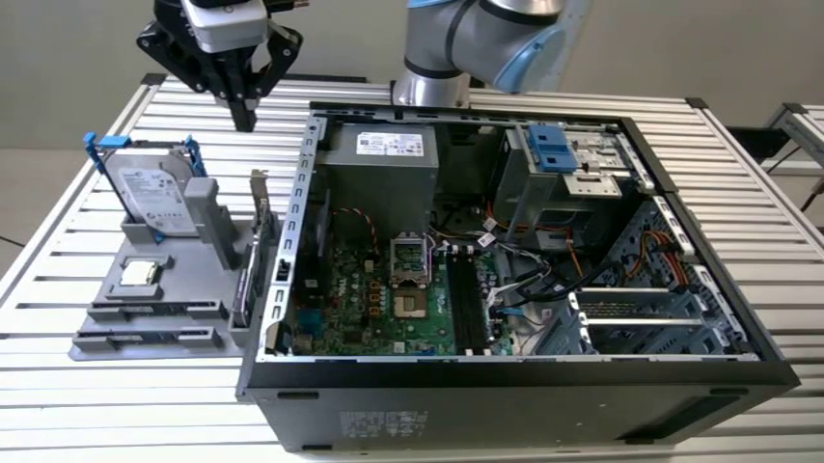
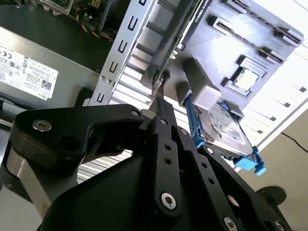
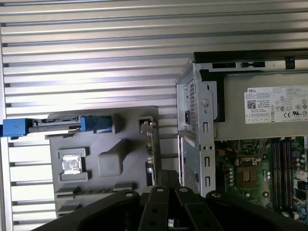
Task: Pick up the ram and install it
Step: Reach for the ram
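The gripper (image 1: 242, 121) is held above the slatted metal table (image 1: 77, 405), toward the exterior view's left, clear of every part. Its two black fingers (image 2: 161, 125) are brought together to a single point, and nothing is gripped between them. In the second wrist view the fingertips are lined up with the bracket end of an expansion card (image 1: 261, 256), which is stood on edge between the grey parts holder (image 1: 206, 289) and the open computer case (image 1: 305, 193); the tips are kept well apart from it. On the holder, a hard drive (image 1: 157, 198) in blue brackets is stood upright, and a square processor chip (image 1: 139, 275) is laid flat in a recess nearer the camera. Two long narrow slots (image 1: 152, 311) are set along the holder's near edge. The position of the ram cannot be told with certainty: dark strips are seen in these holder slots, but whether a memory stick is seated in one of them cannot be determined. Inside the case, the green motherboard (image 1: 373, 299) is exposed, with black memory slots (image 1: 470, 299) beside the processor socket (image 1: 407, 260); their contents cannot be distinguished either. A grey power supply (image 1: 373, 164) is mounted at the far end of the case, and the base of the arm (image 1: 431, 82) is placed behind it.
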You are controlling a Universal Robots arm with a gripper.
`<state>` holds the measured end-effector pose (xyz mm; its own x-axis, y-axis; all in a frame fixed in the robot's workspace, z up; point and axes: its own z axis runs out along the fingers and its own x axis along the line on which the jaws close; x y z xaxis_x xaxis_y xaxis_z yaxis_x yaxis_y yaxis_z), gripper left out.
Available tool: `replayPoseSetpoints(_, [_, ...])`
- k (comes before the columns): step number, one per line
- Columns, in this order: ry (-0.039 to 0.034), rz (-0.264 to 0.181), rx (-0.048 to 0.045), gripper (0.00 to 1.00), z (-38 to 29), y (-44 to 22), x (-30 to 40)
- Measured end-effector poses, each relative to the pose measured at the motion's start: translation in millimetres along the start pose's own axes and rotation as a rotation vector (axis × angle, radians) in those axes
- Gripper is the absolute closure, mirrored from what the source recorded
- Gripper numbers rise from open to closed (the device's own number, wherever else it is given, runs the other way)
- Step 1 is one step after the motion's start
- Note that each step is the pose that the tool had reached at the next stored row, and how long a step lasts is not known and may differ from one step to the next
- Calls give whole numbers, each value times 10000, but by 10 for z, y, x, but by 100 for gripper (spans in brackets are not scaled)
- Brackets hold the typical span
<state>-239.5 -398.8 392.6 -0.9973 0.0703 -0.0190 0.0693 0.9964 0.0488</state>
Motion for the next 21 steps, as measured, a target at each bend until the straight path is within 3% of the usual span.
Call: replayPoseSetpoints(21, [0, -3, 0, 100, -3, -10, 148])
